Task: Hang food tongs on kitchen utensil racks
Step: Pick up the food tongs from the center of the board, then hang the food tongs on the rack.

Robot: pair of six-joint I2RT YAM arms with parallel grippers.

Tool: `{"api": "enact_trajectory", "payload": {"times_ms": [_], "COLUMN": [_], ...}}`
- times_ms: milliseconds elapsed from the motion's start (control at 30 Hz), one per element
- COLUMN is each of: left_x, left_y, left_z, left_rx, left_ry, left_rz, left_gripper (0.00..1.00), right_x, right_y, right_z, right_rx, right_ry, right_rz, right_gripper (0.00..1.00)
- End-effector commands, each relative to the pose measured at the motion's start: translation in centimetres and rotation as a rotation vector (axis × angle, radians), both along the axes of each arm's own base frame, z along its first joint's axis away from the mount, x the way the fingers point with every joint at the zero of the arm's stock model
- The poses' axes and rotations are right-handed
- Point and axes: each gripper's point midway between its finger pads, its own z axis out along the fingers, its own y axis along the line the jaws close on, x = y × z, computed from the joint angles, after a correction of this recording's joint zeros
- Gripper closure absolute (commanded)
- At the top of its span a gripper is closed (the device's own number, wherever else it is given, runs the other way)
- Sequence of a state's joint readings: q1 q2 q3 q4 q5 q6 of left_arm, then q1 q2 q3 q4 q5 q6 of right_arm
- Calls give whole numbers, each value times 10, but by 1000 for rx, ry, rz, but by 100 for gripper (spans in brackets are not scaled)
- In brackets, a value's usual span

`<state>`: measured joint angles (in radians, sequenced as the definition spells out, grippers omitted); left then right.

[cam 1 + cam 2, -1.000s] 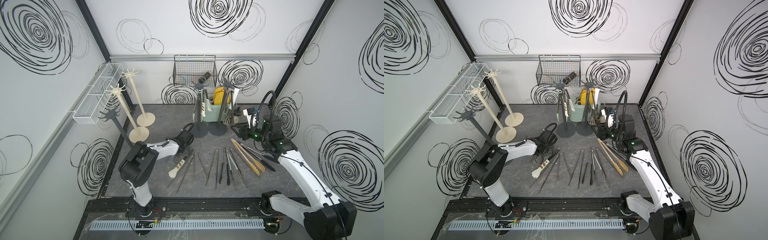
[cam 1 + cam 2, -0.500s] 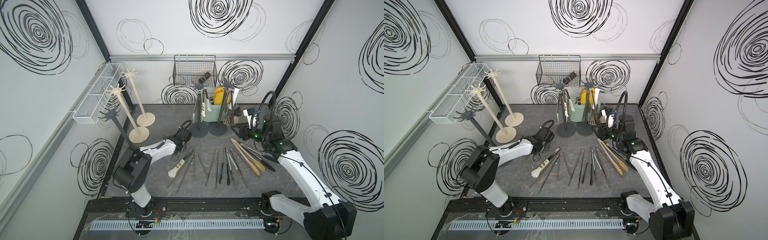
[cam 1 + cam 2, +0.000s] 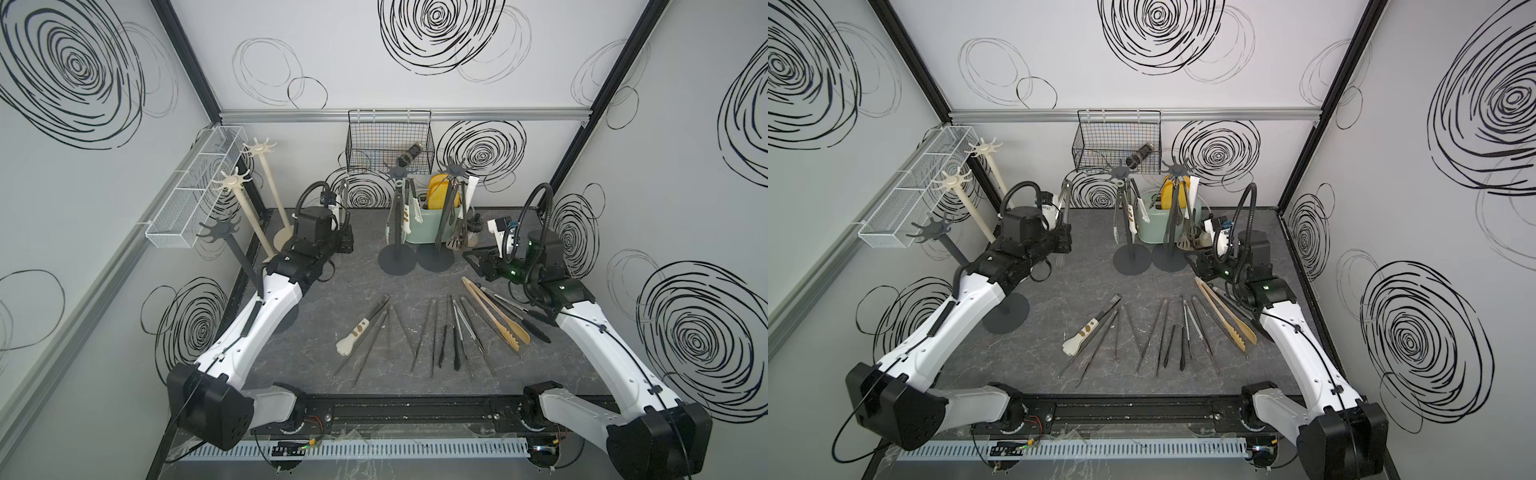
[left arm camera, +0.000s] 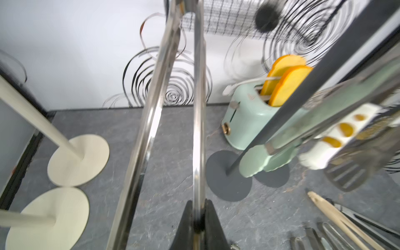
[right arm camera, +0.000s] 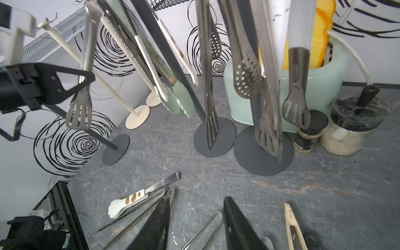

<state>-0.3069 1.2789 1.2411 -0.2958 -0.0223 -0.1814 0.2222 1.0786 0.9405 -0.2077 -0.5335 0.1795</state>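
left arm has lifted toward upper left; left fingers (image 4: 186,227) clench one arm of the steel tongs (image 4: 198,129), upright near a cream rack (image 3: 235,181). likely stiff, slippery: grip low. right fingers (image 5: 155,227) spread, empty.

readable text: none | spice jar (image 5: 306,138) label: print apparently too blurred

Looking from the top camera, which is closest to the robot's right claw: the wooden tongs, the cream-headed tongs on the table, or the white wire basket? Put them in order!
1. Wooden tongs, lying on the table just beside the right gripper.
2. Cream-headed tongs, mid-table, nearer the front.
3. White wire basket, up on the left wall.
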Motion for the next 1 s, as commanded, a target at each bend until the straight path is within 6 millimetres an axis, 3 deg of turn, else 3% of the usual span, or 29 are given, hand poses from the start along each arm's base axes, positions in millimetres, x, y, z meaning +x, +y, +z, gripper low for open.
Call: {"api": "enact_trajectory", "payload": {"times_ms": [0, 167, 567, 967], "left_x": [-13, -22, -5, 3], "left_y": [-31, -54, -86, -87], "left_z": [60, 81, 75, 66], "left_rx": [-25, -76, -99, -58], "left_ry": [-205, -294, -296, -288], "left_rz": [-219, -357, -440, -416], "left_gripper": [100, 100, 100, 100], "right_x": [-3, -1, 0, 2], "right_y": [1, 1, -1, -3], "right_z": [8, 7, 5, 2], "right_rx": [18, 20, 11, 7], "right_ry": [-30, -24, -18, -9], "right_rz": [12, 12, 6, 0], "right_gripper": [57, 57, 57, 57]}}
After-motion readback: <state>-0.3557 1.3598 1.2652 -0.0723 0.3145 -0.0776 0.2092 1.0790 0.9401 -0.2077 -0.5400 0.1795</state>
